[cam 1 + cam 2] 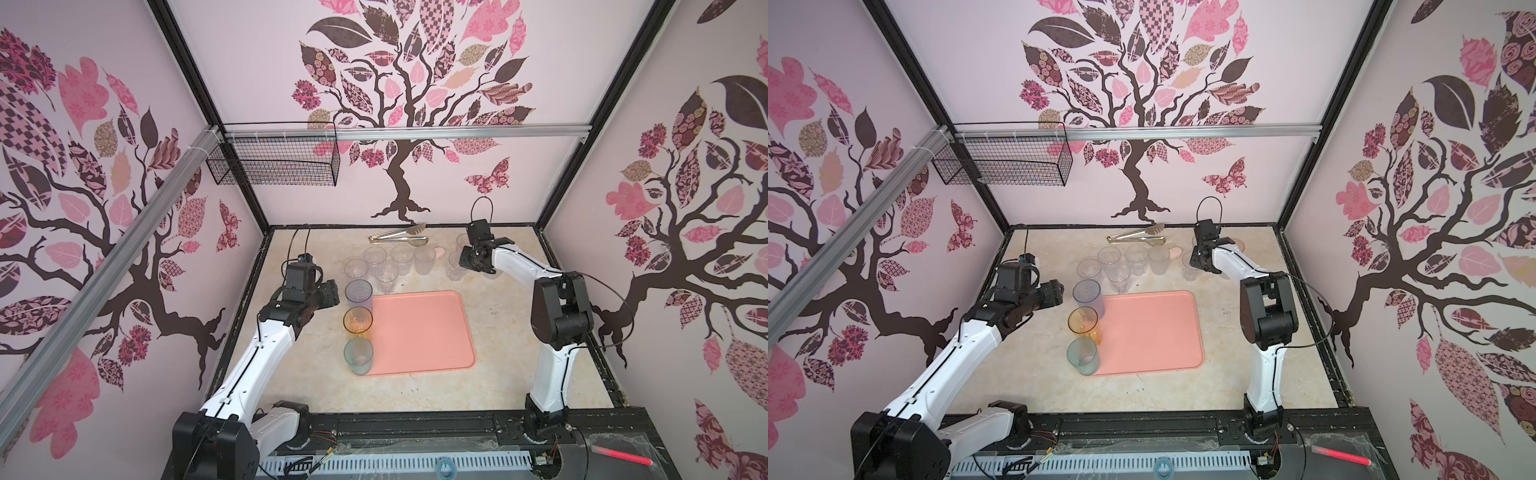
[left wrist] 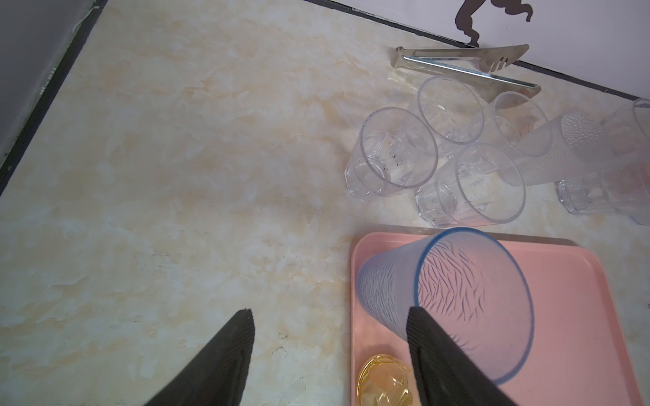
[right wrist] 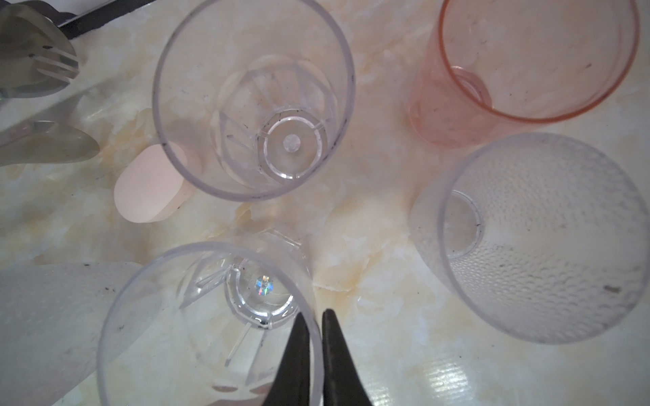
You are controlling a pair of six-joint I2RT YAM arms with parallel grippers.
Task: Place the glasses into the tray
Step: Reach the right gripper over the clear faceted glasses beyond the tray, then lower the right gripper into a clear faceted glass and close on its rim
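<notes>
The salmon-pink tray lies mid-table. Along its left edge stand a blue glass, an amber glass and a teal glass. My left gripper is open just left of the blue glass, with bare table between its fingers; one finger overlaps that glass's wall in the left wrist view. At the back right, my right gripper is shut on the rim of a clear faceted glass, one finger inside and one outside.
Several clear faceted glasses and a frosted one cluster behind the tray. Metal tongs lie by the back wall, with a small pink blob nearby. A pink glass and a frosted glass stand close to my right gripper.
</notes>
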